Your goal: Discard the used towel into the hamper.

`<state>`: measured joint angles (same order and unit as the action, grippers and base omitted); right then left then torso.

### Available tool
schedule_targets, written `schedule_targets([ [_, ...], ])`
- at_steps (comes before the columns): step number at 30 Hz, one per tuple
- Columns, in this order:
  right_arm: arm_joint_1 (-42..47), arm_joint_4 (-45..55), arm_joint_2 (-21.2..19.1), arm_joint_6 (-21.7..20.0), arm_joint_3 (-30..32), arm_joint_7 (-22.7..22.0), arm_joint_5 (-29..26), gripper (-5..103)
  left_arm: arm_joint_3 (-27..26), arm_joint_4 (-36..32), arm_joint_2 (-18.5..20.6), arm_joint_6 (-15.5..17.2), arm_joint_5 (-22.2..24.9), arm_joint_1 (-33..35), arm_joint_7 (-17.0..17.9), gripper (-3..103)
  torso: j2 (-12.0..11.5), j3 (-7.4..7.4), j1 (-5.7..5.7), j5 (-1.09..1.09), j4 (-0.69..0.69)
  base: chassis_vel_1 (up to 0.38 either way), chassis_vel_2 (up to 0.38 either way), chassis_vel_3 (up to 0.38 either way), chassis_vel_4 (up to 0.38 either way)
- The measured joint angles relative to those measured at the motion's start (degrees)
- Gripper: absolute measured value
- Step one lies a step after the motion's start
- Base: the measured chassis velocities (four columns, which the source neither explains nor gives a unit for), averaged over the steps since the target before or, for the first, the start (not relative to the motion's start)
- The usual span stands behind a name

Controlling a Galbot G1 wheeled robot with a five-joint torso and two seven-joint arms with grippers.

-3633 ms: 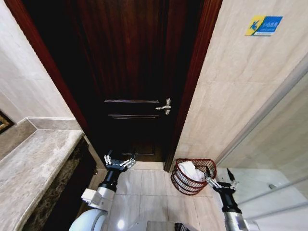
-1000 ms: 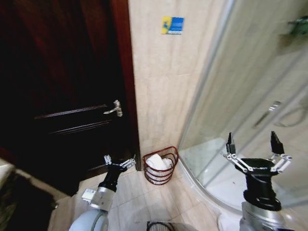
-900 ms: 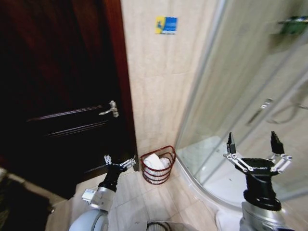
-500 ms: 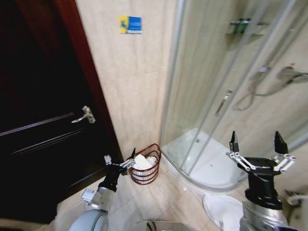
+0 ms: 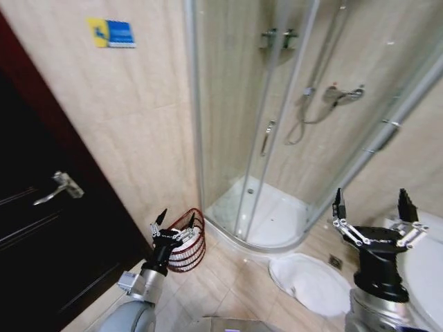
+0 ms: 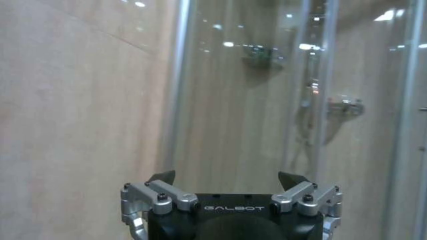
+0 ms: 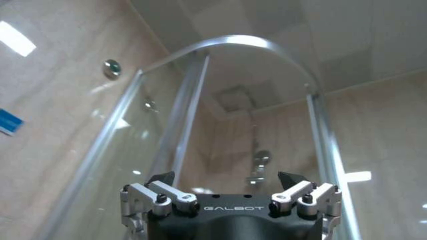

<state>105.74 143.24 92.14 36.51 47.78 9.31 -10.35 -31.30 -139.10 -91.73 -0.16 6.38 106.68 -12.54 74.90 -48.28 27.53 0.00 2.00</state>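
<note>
The view has swung right toward the shower enclosure (image 5: 277, 138), leaving the hamper (image 5: 192, 242) lower left behind the left tool (image 5: 172, 223), both it and the right tool (image 5: 372, 207) wide and empty.

Hamper (image 5: 192, 238) is thin reddish wire, shower enclosure (image 5: 277, 124) glossy glass with metal frame, wall tiles (image 5: 131, 117) smooth and shiny.
</note>
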Motion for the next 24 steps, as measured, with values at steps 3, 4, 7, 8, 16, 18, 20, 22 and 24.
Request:
schedule_targets([
  [3, 0.0, 0.0, 0.0, 0.0, -0.1, -0.1, 0.0, 100, 0.0, 0.0, 0.0, 0.0, 0.0, 0.0, 0.0, 100, 0.0, 0.00, 0.00, 0.01, 0.00, -0.120, -0.136, -0.134, -0.128],
  [4, 0.0, 0.0, 0.0, 0.0, -0.1, -0.1, 0.0, 100, 0.0, 0.0, 0.0, 0.0, 0.0, 0.0, 0.0, 100, 0.0, 0.00, 0.00, 0.00, 0.00, -0.127, -0.128, -0.109, -0.123],
  [7, -0.1, 0.0, 0.0, 0.0, -0.1, -0.1, 0.0, 100, 0.0, 0.0, 0.0, 0.0, 0.0, 0.0, 0.0, 100, 0.0, 0.00, 0.00, 0.00, 0.00, -0.128, -0.123, -0.122, -0.133],
  [8, -0.1, 0.0, 0.0, 0.0, -0.1, -0.2, 0.0, 100, 0.0, 0.0, 0.0, 0.0, 0.0, 0.0, 0.0, 100, 0.0, 0.00, 0.00, 0.00, 0.00, -0.115, -0.115, -0.118, -0.131],
  [16, 0.3, 0.0, 0.0, 0.1, -0.3, -0.2, 0.0, 100, 0.0, 0.0, 0.0, 0.0, 0.0, 0.0, 0.0, 100, 0.0, 0.00, 0.00, 0.00, -0.02, -0.108, -0.117, -0.100, -0.105],
  [18, 0.5, 0.0, 0.0, 0.3, -0.4, -0.1, 0.0, 100, 0.0, 0.0, 0.0, 0.0, 0.0, 0.0, 0.0, 100, 0.0, 0.00, 0.00, 0.00, 0.00, -0.018, -0.031, -0.026, 0.001],
  [20, 0.5, 0.0, 0.0, 0.5, -0.4, -0.1, 0.0, 100, 0.0, 0.0, 0.0, 0.0, 0.0, 0.0, 0.0, 100, 0.0, 0.00, 0.00, 0.00, 0.01, -0.032, -0.036, 0.056, 0.048],
  [22, 0.7, 0.0, 0.0, 0.8, -0.4, 0.0, 0.0, 100, 0.0, 0.0, 0.0, 0.0, 0.0, 0.0, 0.0, 100, 0.0, 0.00, 0.00, 0.00, 0.02, -0.042, -0.037, 0.063, 0.063],
  [24, 0.9, 0.0, 0.0, 1.2, -0.3, 0.0, -0.1, 100, 0.0, 0.0, 0.0, 0.0, 0.0, 0.0, 0.0, 100, 0.0, 0.00, 0.00, -0.02, 0.01, -0.088, -0.090, 0.078, 0.088],
])
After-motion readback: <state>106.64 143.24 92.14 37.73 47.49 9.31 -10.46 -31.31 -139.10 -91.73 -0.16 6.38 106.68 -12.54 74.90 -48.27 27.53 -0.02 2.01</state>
